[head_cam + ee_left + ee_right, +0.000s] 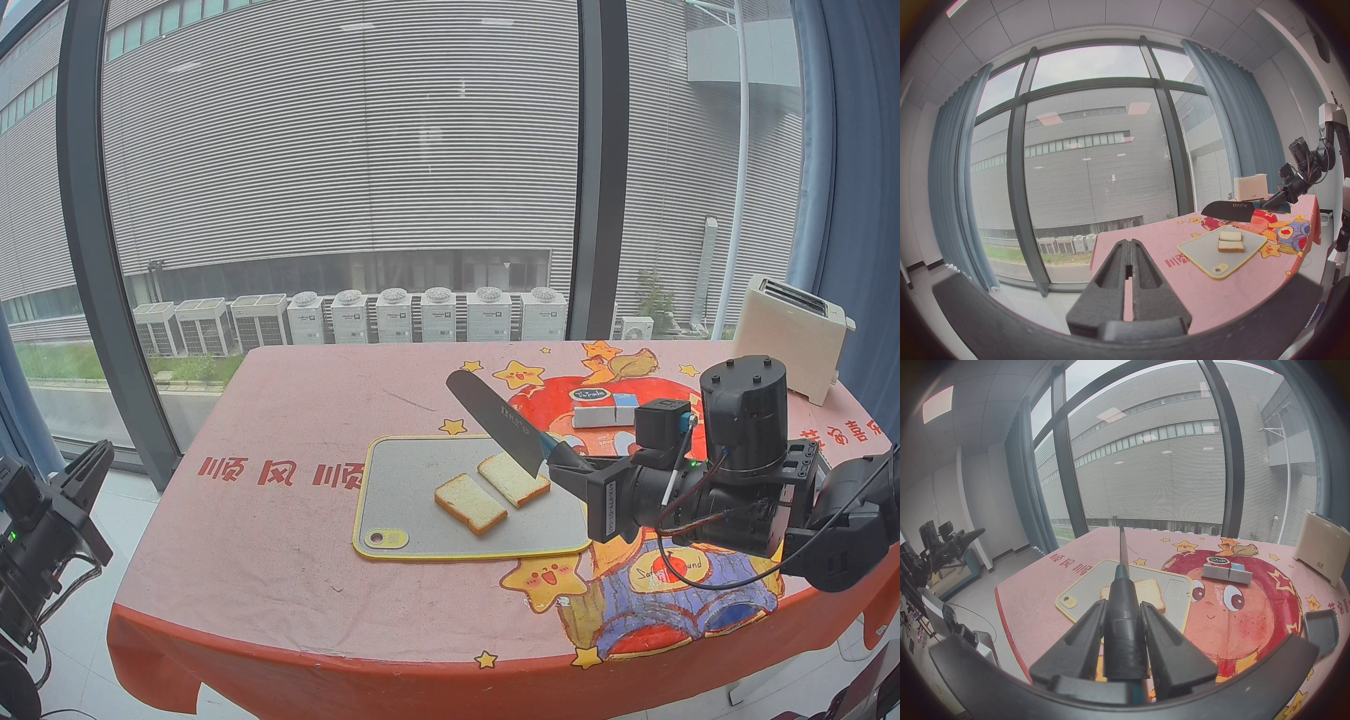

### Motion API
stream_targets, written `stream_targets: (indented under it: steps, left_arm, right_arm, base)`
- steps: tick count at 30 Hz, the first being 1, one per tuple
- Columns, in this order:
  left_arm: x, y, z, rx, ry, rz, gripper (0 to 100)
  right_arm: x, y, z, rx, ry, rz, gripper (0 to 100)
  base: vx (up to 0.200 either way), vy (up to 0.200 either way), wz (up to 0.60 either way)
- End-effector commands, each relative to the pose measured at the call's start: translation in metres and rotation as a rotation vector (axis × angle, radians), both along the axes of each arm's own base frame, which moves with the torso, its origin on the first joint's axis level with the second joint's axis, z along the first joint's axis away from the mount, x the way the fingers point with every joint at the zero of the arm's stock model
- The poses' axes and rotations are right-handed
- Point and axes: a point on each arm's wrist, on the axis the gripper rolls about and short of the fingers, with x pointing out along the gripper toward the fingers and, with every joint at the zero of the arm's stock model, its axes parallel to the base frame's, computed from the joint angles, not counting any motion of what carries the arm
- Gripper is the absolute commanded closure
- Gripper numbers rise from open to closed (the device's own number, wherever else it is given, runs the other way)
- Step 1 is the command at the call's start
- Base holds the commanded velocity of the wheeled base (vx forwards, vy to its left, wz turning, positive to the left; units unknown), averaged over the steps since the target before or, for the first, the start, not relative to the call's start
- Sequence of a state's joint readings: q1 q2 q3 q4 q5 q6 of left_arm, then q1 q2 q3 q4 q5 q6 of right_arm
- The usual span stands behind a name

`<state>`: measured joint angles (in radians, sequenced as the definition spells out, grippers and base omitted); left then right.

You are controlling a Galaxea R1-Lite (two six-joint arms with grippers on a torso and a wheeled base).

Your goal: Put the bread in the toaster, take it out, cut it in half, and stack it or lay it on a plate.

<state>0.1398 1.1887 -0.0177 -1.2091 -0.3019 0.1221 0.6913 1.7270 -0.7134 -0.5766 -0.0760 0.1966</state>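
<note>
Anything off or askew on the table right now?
Nothing stands out. The near half and far half of the bread lie flat on the board, slightly apart. The right gripper holds the knife, blade above the board. The toaster stands upright at the table's far corner.

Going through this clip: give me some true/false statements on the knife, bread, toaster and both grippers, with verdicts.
1. The right gripper is shut on the knife. True.
2. The bread is in one uncut piece. False: two pieces lie side by side on the board.
3. The knife's blade rests on the bread. False: it is held in the air above the board.
4. The toaster stands at the far right corner of the table. True.
5. The left gripper holds a piece of bread. False: it is shut on nothing, off the table's left side.
</note>
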Motion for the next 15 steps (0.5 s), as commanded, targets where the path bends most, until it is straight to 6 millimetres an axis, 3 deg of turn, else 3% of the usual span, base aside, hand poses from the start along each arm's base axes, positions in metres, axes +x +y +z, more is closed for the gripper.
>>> stream_targets:
  steps: [1, 5, 15]
  left_arm:
    - [-0.038, -0.002, 0.005, 0.018, -0.064, 0.038, 100]
    - [-0.058, -0.005, 0.003, 0.026, -0.069, 0.047, 100]
    - [-0.086, -0.01, -0.009, 0.024, -0.047, 0.047, 100]
  right_arm:
    - [0.0, 0.0, -0.001, -0.001, 0.001, 0.0, 100]
    - [0.0, 0.0, 0.0, 0.0, -0.001, 0.0, 100]
    - [-0.001, 0.0, 0.001, 0.002, -0.004, 0.002, 100]
  base:
    - [0.0, 0.0, 0.0]
    - [0.0, 0.0, 0.0]
    - [0.0, 0.0, 0.0]
